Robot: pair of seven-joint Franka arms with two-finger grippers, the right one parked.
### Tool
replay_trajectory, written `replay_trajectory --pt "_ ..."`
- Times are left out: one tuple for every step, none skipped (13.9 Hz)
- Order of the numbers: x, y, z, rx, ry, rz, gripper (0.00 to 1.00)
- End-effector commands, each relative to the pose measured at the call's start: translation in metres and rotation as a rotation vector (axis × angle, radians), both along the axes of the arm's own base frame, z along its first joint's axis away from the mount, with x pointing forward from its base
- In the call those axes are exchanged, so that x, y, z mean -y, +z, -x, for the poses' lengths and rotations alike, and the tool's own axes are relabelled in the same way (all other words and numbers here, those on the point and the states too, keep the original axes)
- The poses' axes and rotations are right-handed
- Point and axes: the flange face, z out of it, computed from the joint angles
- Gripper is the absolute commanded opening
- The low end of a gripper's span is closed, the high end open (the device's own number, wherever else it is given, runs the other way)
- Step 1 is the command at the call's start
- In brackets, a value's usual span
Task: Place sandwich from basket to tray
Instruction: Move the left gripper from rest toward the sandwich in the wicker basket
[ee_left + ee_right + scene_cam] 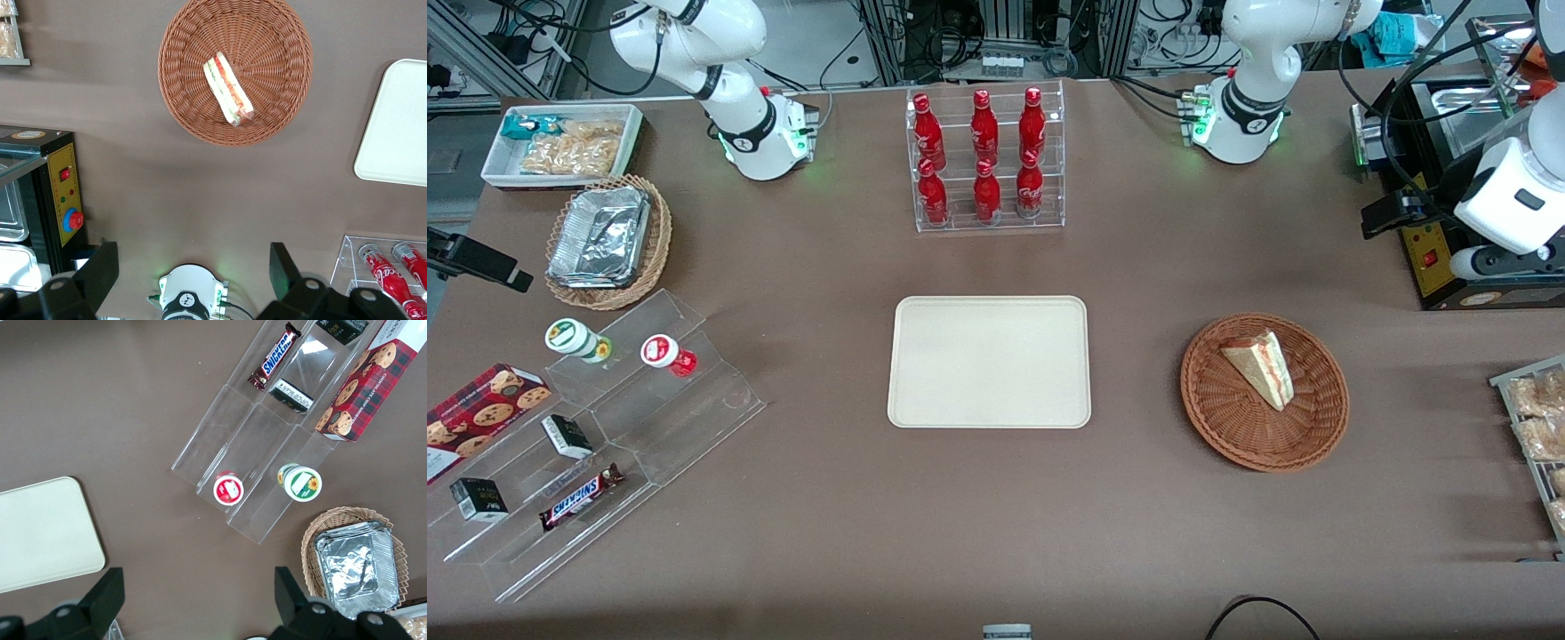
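The sandwich (1261, 366) lies on its side in the basket (1227, 422), touching the woven floor, its red and pale green filling layers showing along one long edge. In the wrist view the sandwich (228, 90) sits a little off the middle of the basket (193, 100), with bare wicker all around it. The basket rests on the brown surface (1138, 498), well apart from the tray (989, 362), which lies flat toward the parked arm's end from the basket, nothing on it. Two rounded corners of the tray (393, 127) show in the wrist view too.

Up above, the gripper (193, 267) hangs high over the surface, farther from the front camera than the basket, beside the left arm's own base. The fingers (100, 267) are spread wide, and they hold nothing: between them you see only the surface and the arm's base far below.

Beside the basket, farther from the front camera and toward the working arm's end, stands a black oven with a yellow panel and a red button. Farther from the front camera than the tray, a clear rack of red bottles (985, 156) stands upright. At the parked arm's end, well apart from the basket, sit a tan wicker basket with foil containers (605, 240) and a clear stepped stand (605, 436) carrying a Snickers bar (580, 496).
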Motion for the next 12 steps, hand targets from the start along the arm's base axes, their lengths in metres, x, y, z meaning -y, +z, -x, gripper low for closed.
replay_trajectory --pt "0.000 0.005 0.004 -0.005 0.001 -0.002 1.00" --pt "-0.001 0.003 0.001 -0.011 0.003 -0.002 1.00" --pt "-0.002 0.002 -0.002 -0.008 0.003 -0.002 1.00" --pt "-0.008 -0.011 -0.008 -0.028 0.017 0.001 1.00" --pt "-0.014 -0.034 -0.021 -0.069 0.036 0.006 1.00" --pt "-0.017 -0.050 -0.029 -0.089 0.057 0.013 1.00" --pt "-0.018 -0.077 -0.044 -0.106 0.080 0.003 1.00" --pt "-0.019 -0.105 -0.059 -0.114 0.112 0.003 1.00" --pt "-0.019 -0.131 -0.070 -0.129 0.149 -0.002 1.00" --pt "-0.020 -0.161 -0.080 -0.139 0.188 -0.009 1.00" --pt "-0.018 -0.187 -0.084 -0.144 0.235 -0.007 1.00" --pt "-0.015 -0.210 -0.085 -0.124 0.284 -0.017 1.00"
